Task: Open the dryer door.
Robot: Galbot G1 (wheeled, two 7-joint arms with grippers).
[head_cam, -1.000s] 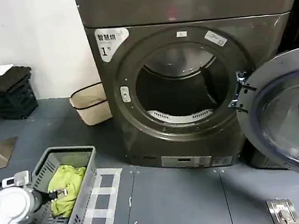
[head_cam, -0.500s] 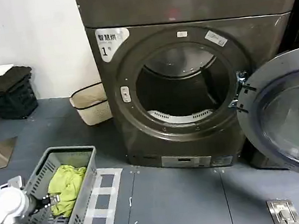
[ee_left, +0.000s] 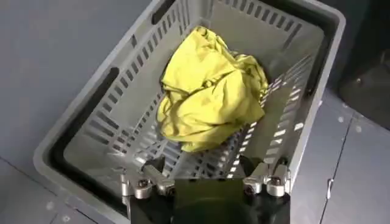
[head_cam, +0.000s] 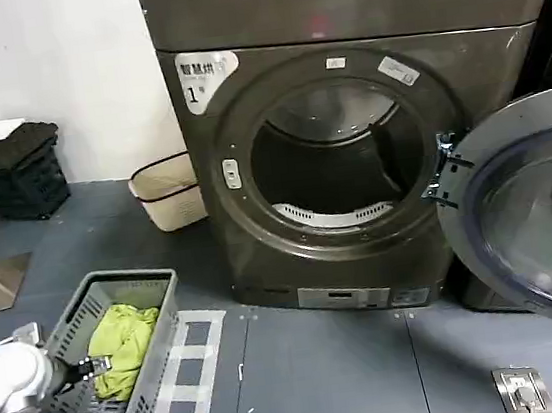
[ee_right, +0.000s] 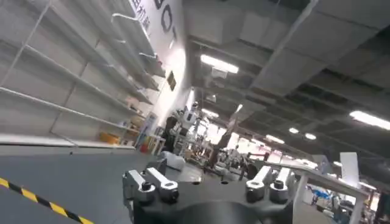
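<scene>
Door (head_cam: 543, 209) already swung wide to the right of the drum (head_cam: 336, 164), inner face toward the room, so opening looks done. Left claw (head_cam: 99, 366) hangs over the basket (head_cam: 154, 282), fingers spread wide, empty, just short of the yellow cloth (head_cam: 121, 341), prob. staged for loading. Right claw (ee_right: 207, 182) spread wide too, aimed at the ceiling, idle.

Grey floor (head_cam: 318, 383): dryer (head_cam: 351, 157), grey basket (head_cam: 154, 282), beige bin (head_cam: 169, 194).

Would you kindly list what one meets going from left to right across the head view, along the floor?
Left gripper → grey basket holding a yellow cloth → dryer → open dryer door.
</scene>
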